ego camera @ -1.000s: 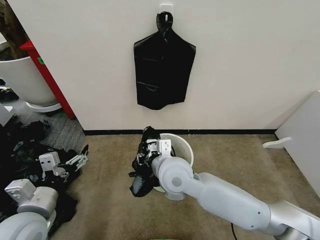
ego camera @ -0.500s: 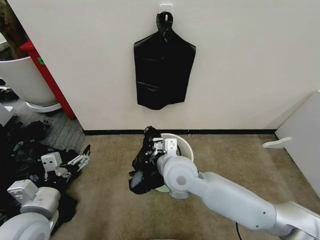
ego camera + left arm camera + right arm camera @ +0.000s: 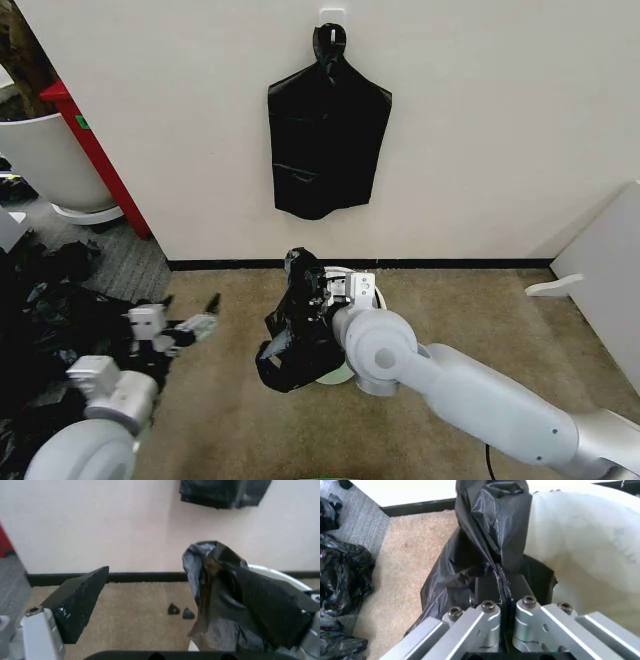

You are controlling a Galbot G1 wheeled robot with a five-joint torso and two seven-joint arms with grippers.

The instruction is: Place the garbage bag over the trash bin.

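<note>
The garbage bag (image 3: 298,335), crumpled glossy black film, hangs against the near left side of the trash bin (image 3: 369,290), a small off-white bucket on the carpet by the wall. My right gripper (image 3: 328,300) is shut on the bag's upper part, just over the bin's rim. In the right wrist view its fingers (image 3: 490,588) pinch the garbage bag (image 3: 490,525) beside the bin's wall (image 3: 580,551). My left gripper (image 3: 188,303) stands open to the left of the bag, apart from it. One dark left finger (image 3: 75,605) faces the garbage bag (image 3: 240,603) and the bin's rim (image 3: 272,573).
A flat black bag bundle (image 3: 328,140) hangs from a hook on the wall above the bin. A heap of black bags (image 3: 50,300) covers the floor at left, behind it a big white tub (image 3: 40,160) and a red post (image 3: 95,150). A white panel (image 3: 610,270) leans at right.
My left arm has swung right and forward, closer to the bag. The right gripper has shifted a little right with the bag, which now hides more of the bin.
</note>
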